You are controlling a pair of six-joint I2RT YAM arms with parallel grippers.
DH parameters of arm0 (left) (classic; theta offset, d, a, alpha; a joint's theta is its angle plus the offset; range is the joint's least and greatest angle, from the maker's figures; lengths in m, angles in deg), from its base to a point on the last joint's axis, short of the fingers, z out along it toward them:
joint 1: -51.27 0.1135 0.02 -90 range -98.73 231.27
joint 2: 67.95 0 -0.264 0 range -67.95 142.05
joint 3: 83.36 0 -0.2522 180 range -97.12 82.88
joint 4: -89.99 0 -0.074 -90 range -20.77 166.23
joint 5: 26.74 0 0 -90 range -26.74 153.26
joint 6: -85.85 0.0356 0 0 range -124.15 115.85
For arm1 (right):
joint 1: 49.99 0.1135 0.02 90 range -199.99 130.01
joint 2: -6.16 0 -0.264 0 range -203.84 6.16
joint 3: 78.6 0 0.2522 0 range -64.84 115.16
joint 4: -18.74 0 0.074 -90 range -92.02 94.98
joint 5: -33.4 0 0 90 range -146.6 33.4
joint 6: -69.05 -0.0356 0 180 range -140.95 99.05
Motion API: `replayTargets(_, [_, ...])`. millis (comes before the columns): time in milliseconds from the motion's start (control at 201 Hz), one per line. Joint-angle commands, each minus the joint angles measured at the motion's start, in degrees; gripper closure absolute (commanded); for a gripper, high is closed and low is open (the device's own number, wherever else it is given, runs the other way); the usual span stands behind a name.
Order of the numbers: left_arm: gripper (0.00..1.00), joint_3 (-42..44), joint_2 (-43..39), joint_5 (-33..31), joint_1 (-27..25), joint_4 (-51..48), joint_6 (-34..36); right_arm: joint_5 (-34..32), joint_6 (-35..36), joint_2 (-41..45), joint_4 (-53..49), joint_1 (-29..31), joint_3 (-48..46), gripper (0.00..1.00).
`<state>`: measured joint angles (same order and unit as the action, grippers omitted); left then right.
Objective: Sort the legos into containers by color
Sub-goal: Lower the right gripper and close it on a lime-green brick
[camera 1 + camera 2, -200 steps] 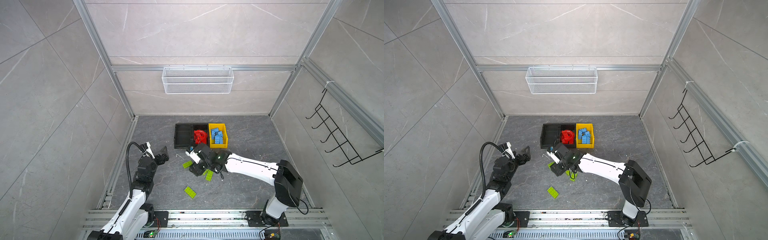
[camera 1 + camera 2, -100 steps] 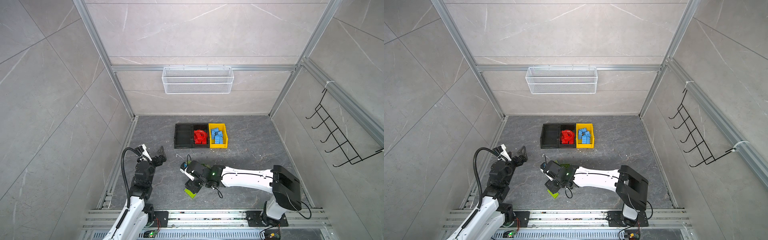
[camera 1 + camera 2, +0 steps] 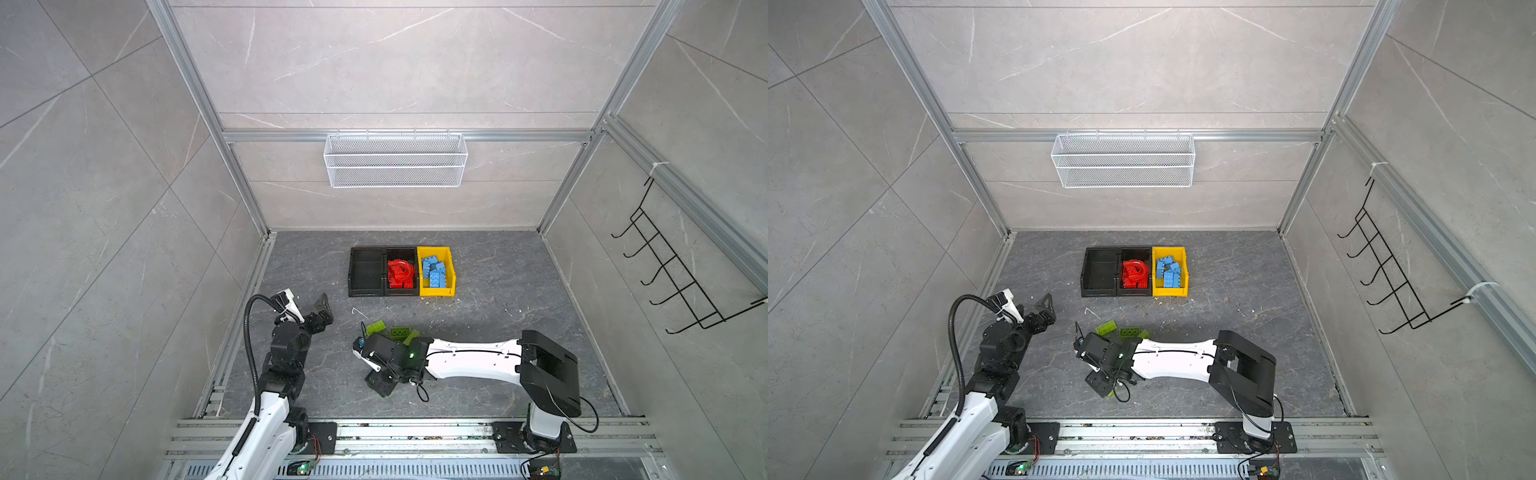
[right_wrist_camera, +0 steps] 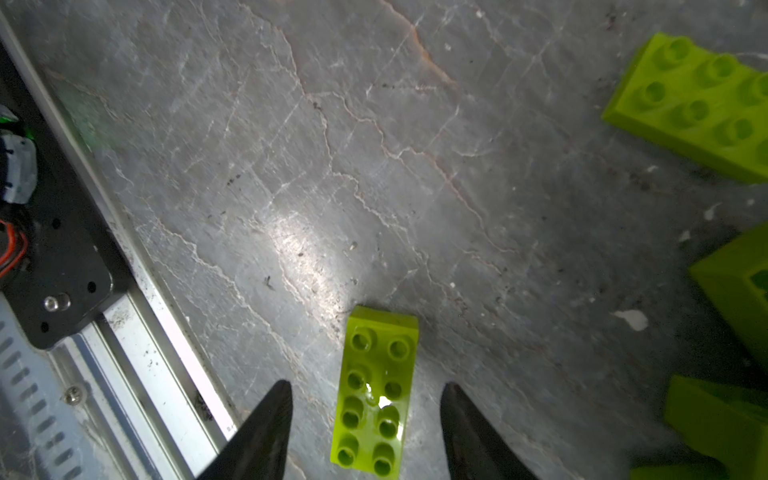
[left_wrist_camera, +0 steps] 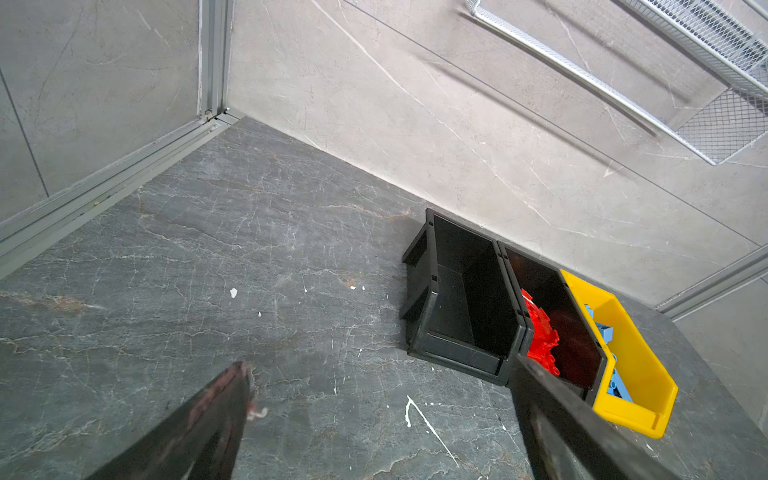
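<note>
Brick (image 4: 376,390): lime green, glossy moulded plastic, oblong, with two rows of four hollow round studs. It lies flat, studs up, on the floor (image 4: 374,166) near the front rail (image 4: 158,332), between the fingers of the right gripper (image 4: 368,385).

Right gripper: fingers (image 4: 266,432) black, matte and tapered. The jaws stand apart with a strip of floor showing on each side of the brick, which they do not grip.

Green bricks (image 3: 400,332): a loose cluster of the same plastic, close together on the floor just behind the right wrist in both top views. One lies studs up (image 4: 698,108).

Left gripper (image 5: 378,368): black fingers spread wide, holding nothing, raised over bare floor to the left of the bins.

Bins: three smooth plastic open-top boxes, side by side and touching, toward the back of the floor.
- Left bin (image 3: 365,270): black.
- Middle bin (image 3: 401,292): black, holding the red bricks (image 3: 400,272), one of them arched.
- Yellow bin (image 3: 436,291): lowered front lip, holding the blue bricks (image 3: 434,270).

Floor: dark grey, stone-look, pale veins, white flecks.

Basket (image 3: 395,166): white wire mesh, on the back wall.

Hook rack (image 3: 673,274): black wire, on the right wall.
</note>
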<state>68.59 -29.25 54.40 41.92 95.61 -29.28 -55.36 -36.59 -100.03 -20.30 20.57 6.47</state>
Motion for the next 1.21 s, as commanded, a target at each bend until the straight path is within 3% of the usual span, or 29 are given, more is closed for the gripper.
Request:
replayTargets(0, [0.01, -0.22, -0.16, -0.22, 0.18, 1.76, -0.36, -1.53, 0.62, -2.17, -3.05, 0.12, 2.55, 0.42])
replayTargets(812, [0.01, -0.28, 0.95, -0.02, 0.12, 2.34, -0.76, -2.65, -0.13, -7.31, -3.49, 0.67, 3.93, 0.50])
replayTargets(1205, [0.01, -0.56, 2.15, 0.09, 0.17, 2.60, -0.74, -3.20, -1.98, -5.86, -1.31, 0.67, 2.27, 0.63])
